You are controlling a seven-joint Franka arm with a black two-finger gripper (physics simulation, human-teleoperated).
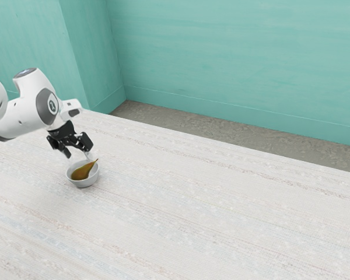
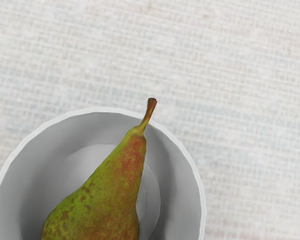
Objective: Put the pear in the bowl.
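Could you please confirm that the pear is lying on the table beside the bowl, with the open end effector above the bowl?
Not quite: the pear lies inside the bowl, not beside it, as the wrist view shows. The open end effector is indeed above the bowl.

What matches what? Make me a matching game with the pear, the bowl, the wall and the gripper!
1. pear | A. blue-green
2. bowl | B. open, above the table
3. wall | C. inside something round
4. gripper | D. pale grey, with fruit in it

Right pairs: 1-C, 2-D, 3-A, 4-B
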